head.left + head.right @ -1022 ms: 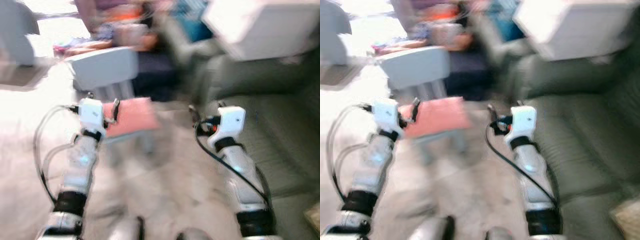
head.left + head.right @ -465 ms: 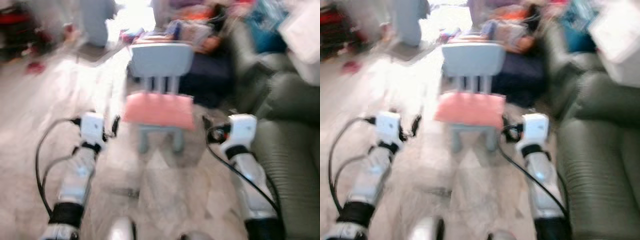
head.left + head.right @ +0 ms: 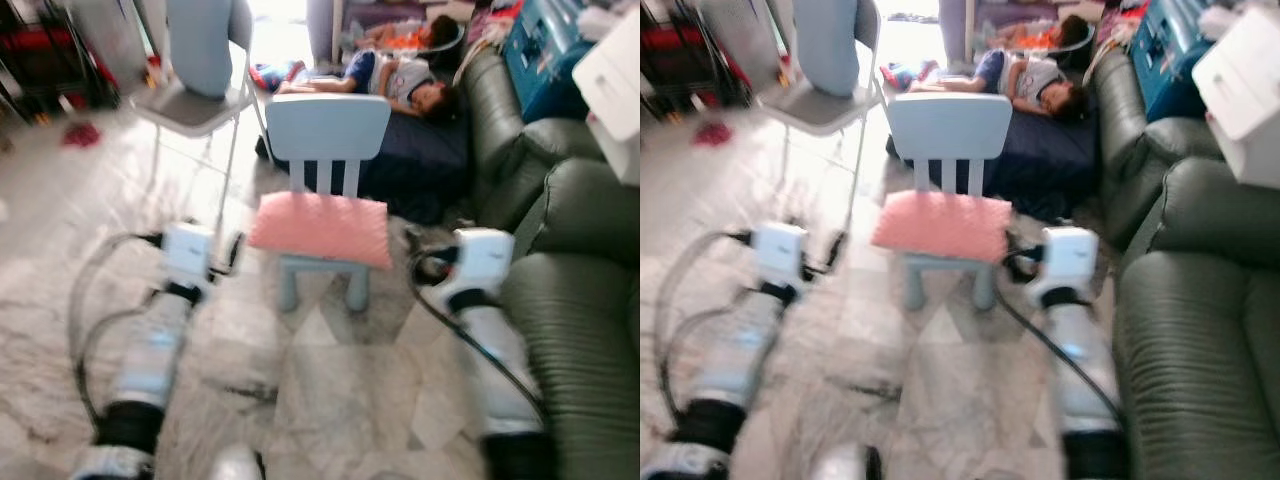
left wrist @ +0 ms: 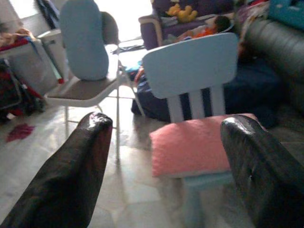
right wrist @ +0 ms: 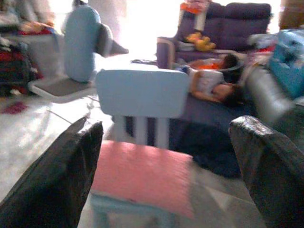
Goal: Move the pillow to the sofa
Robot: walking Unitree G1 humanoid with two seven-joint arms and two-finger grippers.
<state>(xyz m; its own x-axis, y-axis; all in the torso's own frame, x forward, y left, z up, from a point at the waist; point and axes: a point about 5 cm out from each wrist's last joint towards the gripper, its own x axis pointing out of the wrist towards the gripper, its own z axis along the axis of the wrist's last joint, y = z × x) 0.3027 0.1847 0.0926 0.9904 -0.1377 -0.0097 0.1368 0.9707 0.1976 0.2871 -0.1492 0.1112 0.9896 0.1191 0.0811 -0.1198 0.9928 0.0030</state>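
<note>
Pale marble floor is seen in front of the robot, with a dark green sofa along its right side and a person lying on a dark mattress further back. On the seat of a small light-blue chair the pink pillow is lying flat; it looks soft, thin and square, with a slightly bumpy cover, and it hangs a little over the seat edge. Both grippers are held spread wide and nothing is carried: the left gripper and the right gripper are near the chair, one to each side of it, not touching the pillow. Several risks are judged from this. Only a corner may be pinched, so that the limp pillow folds and slips out. The light chair may be pushed or tipped if a finger catches its seat or backrest. The pictures are blurred, so the reach could be misjudged.
</note>
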